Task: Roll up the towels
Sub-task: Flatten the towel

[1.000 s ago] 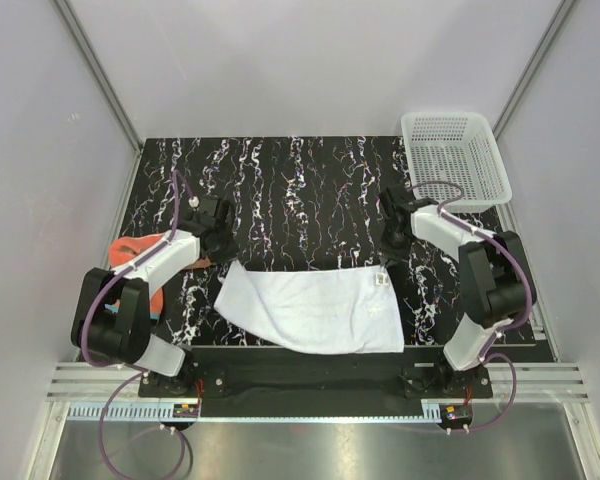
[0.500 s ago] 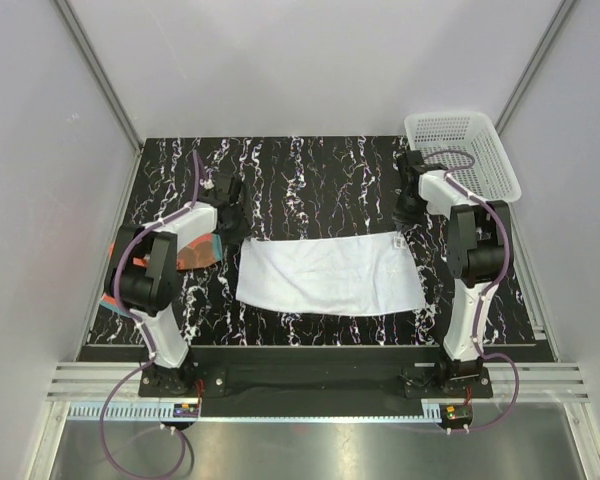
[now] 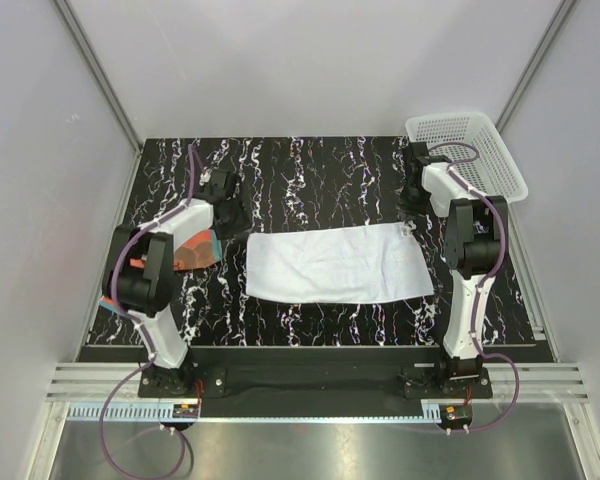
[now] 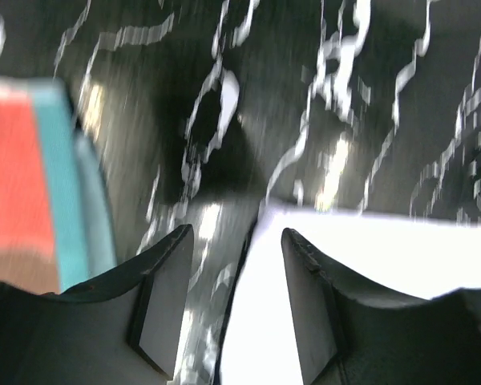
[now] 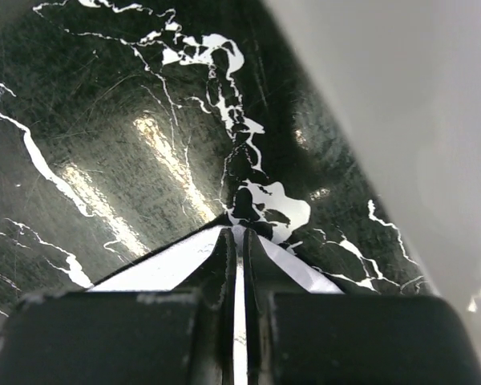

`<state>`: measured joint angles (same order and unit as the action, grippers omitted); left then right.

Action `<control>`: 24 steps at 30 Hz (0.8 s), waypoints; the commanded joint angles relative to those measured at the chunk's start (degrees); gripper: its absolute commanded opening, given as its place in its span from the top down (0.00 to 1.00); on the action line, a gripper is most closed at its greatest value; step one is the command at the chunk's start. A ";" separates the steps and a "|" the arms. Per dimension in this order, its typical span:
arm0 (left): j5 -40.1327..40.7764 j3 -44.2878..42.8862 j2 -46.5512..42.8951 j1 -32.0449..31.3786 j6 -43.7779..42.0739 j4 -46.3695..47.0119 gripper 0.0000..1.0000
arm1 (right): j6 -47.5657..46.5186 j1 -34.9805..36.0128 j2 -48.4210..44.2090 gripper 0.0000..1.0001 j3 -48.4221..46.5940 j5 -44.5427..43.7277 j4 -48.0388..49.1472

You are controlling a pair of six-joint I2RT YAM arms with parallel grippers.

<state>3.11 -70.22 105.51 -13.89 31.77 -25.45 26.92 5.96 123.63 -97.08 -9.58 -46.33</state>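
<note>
2 arms w/ white plastic shells & black joint housings: left arm [image 3: 160, 330], right arm [image 3: 465, 315]. A thin purple cable [image 3: 194, 165] loops along each, down to black base blocks [image 3: 170, 378]; small orange-red tag [image 3: 187, 407] by each base. Left gripper [image 4: 236, 233]: dark grey curved fingers [image 4: 164, 305], flat lighter pads inside. Right gripper [image 5: 239, 234]: slim black fingers on a matte black, dust-specked body.

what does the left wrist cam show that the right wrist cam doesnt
Only the left wrist view: the orange-red towel with teal edging, and the left gripper, jaws apart with nothing gripped. Only the right wrist view: the right gripper shut on a corner of the white towel, plus a pale surface at the right. Both show the white towel and the black marbled table.
</note>
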 commanded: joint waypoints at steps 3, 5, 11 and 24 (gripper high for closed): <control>0.66 10.52 -15.76 -4.55 1.88 0.75 0.46 | 0.24 -0.07 0.38 1.00 -3.02 1.94 0.02; -0.12 16.56 -21.37 -5.79 3.20 0.93 0.46 | -0.37 -0.15 0.91 0.89 -6.26 1.68 -2.18; -2.76 27.23 -31.76 -8.87 8.22 2.34 0.37 | 0.06 0.11 -7.17 0.16 -0.86 2.38 -2.19; -5.92 36.73 -32.66 -12.83 12.97 9.80 0.39 | 1.74 1.60 -28.53 0.07 23.86 6.68 1.24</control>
<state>-0.91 -33.56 70.85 -25.93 43.27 -22.17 27.49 6.87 97.21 -76.25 -5.34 -47.18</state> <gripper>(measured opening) 0.626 0.922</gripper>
